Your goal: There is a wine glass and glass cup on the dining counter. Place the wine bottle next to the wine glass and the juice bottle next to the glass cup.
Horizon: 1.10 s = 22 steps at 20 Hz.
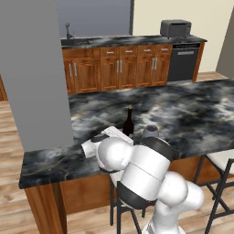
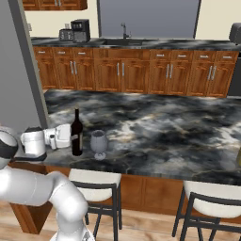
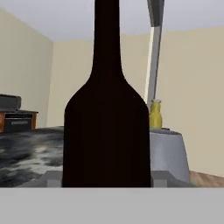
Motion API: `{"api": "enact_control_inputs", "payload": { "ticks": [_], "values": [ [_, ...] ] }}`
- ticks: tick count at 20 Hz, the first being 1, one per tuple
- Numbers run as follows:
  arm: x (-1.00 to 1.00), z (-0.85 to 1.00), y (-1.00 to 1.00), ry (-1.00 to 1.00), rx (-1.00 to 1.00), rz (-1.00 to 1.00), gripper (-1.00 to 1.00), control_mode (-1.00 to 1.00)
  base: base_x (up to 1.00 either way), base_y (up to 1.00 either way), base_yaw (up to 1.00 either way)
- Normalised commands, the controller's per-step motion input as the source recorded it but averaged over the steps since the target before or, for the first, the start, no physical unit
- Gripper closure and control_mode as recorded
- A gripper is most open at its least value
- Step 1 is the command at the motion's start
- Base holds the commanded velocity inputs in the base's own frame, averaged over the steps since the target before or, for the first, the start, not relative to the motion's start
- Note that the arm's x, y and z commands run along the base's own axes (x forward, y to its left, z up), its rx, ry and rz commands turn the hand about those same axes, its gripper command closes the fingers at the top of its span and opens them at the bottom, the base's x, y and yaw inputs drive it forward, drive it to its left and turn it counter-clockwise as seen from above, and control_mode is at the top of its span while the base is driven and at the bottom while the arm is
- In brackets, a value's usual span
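Observation:
The dark wine bottle (image 2: 76, 134) stands upright on the dining counter (image 2: 164, 136), close to its near edge and just left of the grey wine glass (image 2: 98, 142). My gripper (image 2: 70, 136) reaches in from the left and is shut on the bottle's body. From the other side, the bottle (image 1: 129, 122) rises behind my hand, with the wine glass (image 1: 150, 132) to its right. In the hand view the bottle (image 3: 107, 131) sits between my fingertips (image 3: 52, 178); the wine glass (image 3: 169, 153) stands beside it. The yellow juice bottle (image 3: 155, 114) stands far behind. The glass cup is out of view.
Two stools (image 2: 96, 181) (image 2: 212, 200) stand under the counter's near edge. A grey wall panel (image 1: 34, 73) rises at the counter's left end. Wooden cabinets (image 2: 136, 73), a sink, a toaster (image 1: 175, 28) and a dishwasher (image 1: 183, 61) line the back wall.

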Motion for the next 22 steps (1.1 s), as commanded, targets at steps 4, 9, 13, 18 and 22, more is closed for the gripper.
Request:
{"api": "enact_control_inputs", "payload": {
  "ticks": [4,9,13,18,22],
  "values": [
    [0.01,-0.43,0.0,-0.07,-0.03,-0.05,1.0,-1.0,0.0,0.0,0.0],
    [0.01,-0.28,-0.06,-0.12,-0.02,0.0,1.0,-1.0,0.0,0.0,0.0],
    [-0.02,-0.26,-0.13,-0.12,-0.03,0.0,1.0,-1.0,0.0,0.0,0.0],
    [-0.01,-0.28,-0.21,-0.09,-0.01,0.0,1.0,-1.0,0.0,0.0,0.0],
    [-0.1,-0.27,-0.22,-0.08,0.0,0.0,1.0,-1.0,0.0,0.0,0.0]
  ]
}}
